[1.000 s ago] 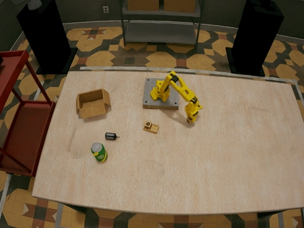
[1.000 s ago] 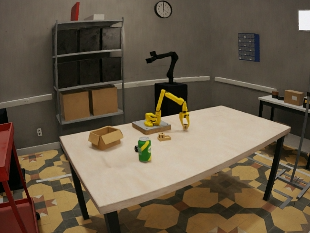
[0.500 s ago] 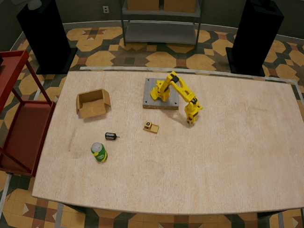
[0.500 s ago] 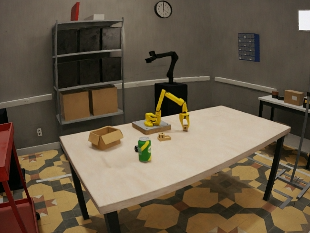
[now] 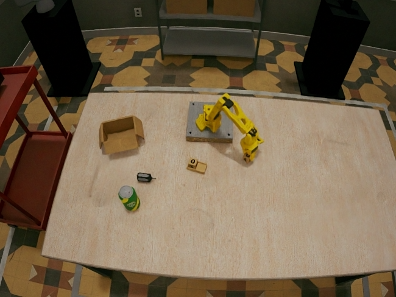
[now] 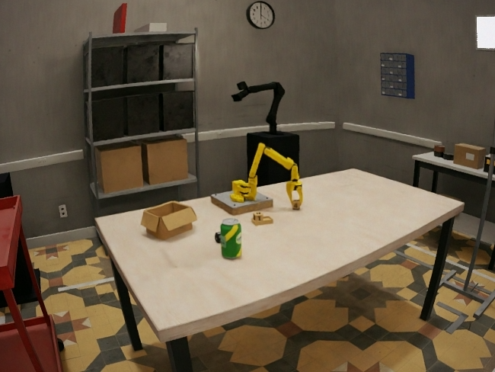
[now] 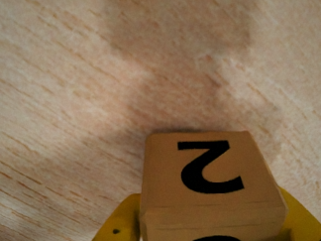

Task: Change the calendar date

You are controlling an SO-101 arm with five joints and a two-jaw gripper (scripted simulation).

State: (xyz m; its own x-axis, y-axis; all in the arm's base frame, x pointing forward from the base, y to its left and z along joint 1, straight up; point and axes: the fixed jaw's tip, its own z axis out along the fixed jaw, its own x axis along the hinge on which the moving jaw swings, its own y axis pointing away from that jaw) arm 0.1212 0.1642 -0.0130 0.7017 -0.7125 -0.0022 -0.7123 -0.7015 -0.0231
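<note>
I'm working from the overhead view as my clock face, and the gripper (image 5: 248, 156) (image 6: 296, 203) (image 7: 213, 217) is pinching the loose cube (image 5: 246, 157) (image 6: 295, 206) (image 7: 205, 168), one finger against each of two opposite sides. That cube is sitting out at about three o'clock from the tray (image 5: 200, 171) (image 6: 266, 222), low over the table (image 5: 223, 223) (image 6: 279, 256) (image 7: 59, 73); I can't tell whether its underside is touching. The other cube (image 5: 192, 163) (image 6: 257, 216) is occupying the tray's nine o'clock end, with a 0 on top, leaving the three o'clock seat bare. In the wrist view, a 2 is showing on the held cube, its foot stroke toward twelve, and part of another digit is peeking in at six. I'm judging the cube to be light, stiff wood, neither fragile nor squashy, so a firm squeeze should be safe; its smooth flat sides could let it swivel if I'm catching it near an edge. I'm favouring a hold centred on two parallel faces, keeping the digit meant for the front off the pads. I'm probably still needing to settle its facing before carrying it toward nine o'clock, and I'm wary of clipping the seated cube while lowering.

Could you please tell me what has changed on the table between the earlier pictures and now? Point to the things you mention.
I can make out no clear move, grasp or release. The end effector (image 5: 249, 157) (image 6: 296, 202) (image 7: 213, 212) is shut on one cube (image 5: 246, 157) (image 6: 296, 204) (image 7: 165, 165); the tray (image 5: 201, 168) (image 6: 267, 220) with the other cube (image 5: 192, 163) (image 6: 257, 216), the can (image 5: 129, 198) (image 6: 231, 240) and the cardboard box (image 5: 121, 143) (image 6: 170, 222) look unmoved.
</note>
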